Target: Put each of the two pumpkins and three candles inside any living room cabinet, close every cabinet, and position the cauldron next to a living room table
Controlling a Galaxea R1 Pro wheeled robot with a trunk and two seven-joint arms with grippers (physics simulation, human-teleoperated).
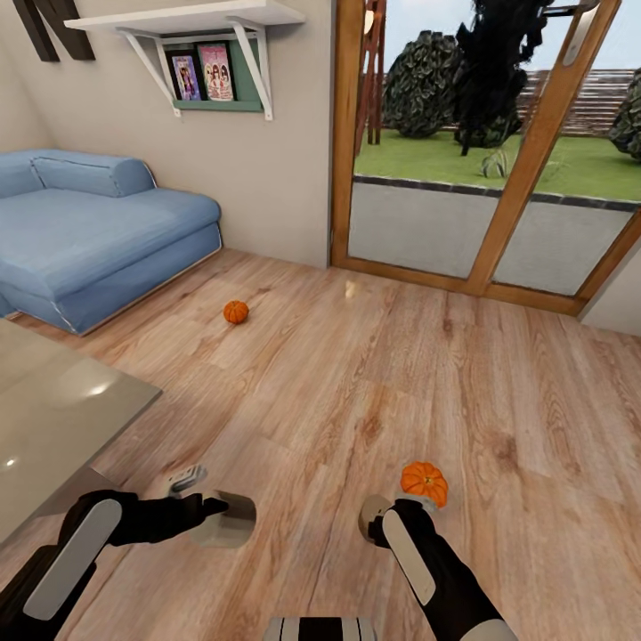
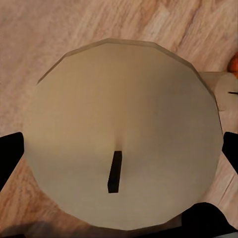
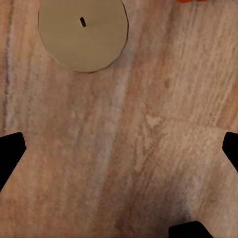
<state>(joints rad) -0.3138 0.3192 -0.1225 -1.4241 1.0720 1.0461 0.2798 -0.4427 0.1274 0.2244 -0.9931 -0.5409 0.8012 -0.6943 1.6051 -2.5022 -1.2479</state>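
Left arm bent low across floor, left gripper [image 2: 119, 148] straddling candle [image 2: 121, 134], fingers spread either side, touching its sides. Right arm reaches down, right gripper [image 3: 119, 148] spread wide over bare floor [image 1: 374, 374]; second candle [image 3: 83, 33] ahead, pumpkin [image 1: 425, 482] beside wrist. Second pumpkin [image 1: 235, 312] near sofa [image 1: 98, 240]
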